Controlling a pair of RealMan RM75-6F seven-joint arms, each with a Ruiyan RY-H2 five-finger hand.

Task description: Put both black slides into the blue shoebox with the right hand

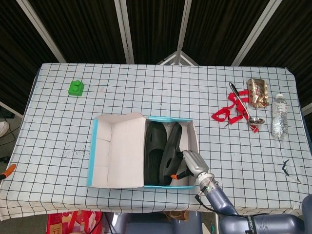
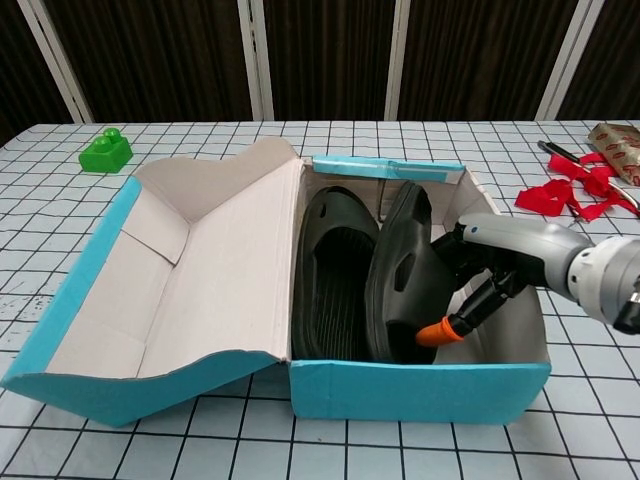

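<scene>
Two slides in the box, right hand reaching inside

The blue shoebox [image 2: 420,380] sits open on the counter [image 2: 600,420]; one black slide [image 2: 335,270] lies flat, the second slide [image 2: 405,275] stands on edge beside it, and the right hand [image 2: 480,275] presses its fingers against it without closing around it.

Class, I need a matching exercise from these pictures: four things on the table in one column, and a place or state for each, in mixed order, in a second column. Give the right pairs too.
Things
1. green block
2. water bottle
3. right-side slide
4. shoebox lid

Places or states
A. tilted on its edge inside the blue shoebox, the right hand against it
B. by the table's right edge
C. folded open to the left
D. alone near the far left corner

Pairs: 1-D, 2-B, 3-A, 4-C
</scene>
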